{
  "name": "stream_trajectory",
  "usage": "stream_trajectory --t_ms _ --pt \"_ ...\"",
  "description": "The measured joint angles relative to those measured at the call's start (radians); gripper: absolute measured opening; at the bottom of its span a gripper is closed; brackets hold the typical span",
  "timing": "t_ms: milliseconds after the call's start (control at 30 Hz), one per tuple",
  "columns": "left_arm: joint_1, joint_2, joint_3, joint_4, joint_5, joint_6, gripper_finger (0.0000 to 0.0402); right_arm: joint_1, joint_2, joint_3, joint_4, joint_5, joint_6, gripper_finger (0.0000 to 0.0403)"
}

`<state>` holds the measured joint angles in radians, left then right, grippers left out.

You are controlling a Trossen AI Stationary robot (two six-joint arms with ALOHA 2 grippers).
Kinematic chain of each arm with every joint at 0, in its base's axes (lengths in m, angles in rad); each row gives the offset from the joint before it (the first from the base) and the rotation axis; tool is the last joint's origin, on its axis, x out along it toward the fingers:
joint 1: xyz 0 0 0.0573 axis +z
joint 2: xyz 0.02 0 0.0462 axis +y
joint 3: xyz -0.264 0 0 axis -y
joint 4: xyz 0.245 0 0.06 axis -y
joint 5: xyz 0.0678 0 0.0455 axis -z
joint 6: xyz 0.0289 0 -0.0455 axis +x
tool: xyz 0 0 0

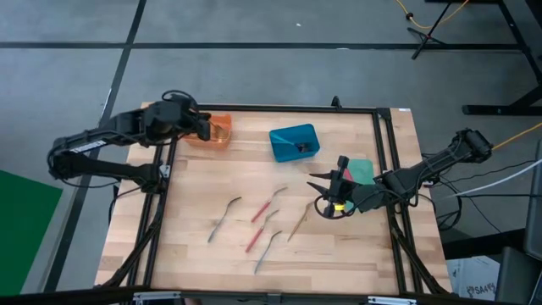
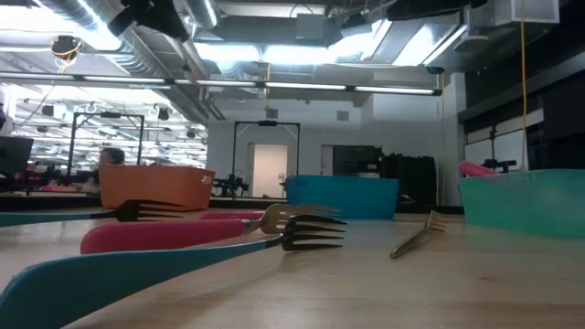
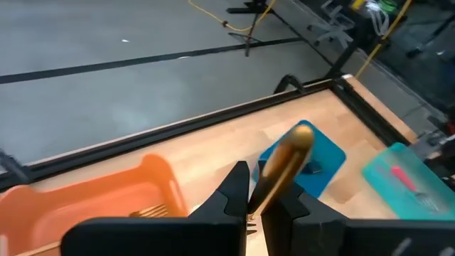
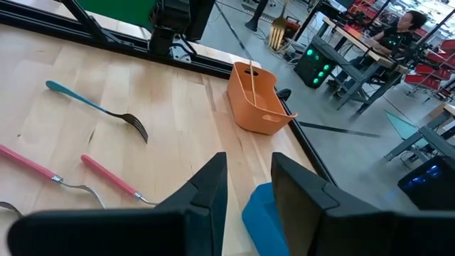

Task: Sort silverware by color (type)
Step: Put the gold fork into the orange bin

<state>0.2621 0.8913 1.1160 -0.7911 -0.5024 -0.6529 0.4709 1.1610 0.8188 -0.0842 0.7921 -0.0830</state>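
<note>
Sorting well under way, five forks left on the table.

You see the forks still scattered at lower centre of the high view. Your left gripper, clamped on a gold fork, hangs over the orange bin upper left; the right gripper waits, fingers apart and empty, centre right beside the green bin.

Bright even overhead light, ceiling strip lights glaring, soft faint shadows, blurred near fork handles
</note>
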Motion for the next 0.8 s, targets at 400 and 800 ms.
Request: stream_trajectory --t_ms 400,800 --pt "0.138 -0.003 0.000 -0.056 0.059 0.020 0.0010 0.000 0.001 0.000 0.000 -0.001 0.000 0.0101" --pt "0.254 0.007 0.000 -0.057 0.130 0.035 0.0010 0.000 0.001 0.000 -0.001 -0.001 0.000 0.0101"
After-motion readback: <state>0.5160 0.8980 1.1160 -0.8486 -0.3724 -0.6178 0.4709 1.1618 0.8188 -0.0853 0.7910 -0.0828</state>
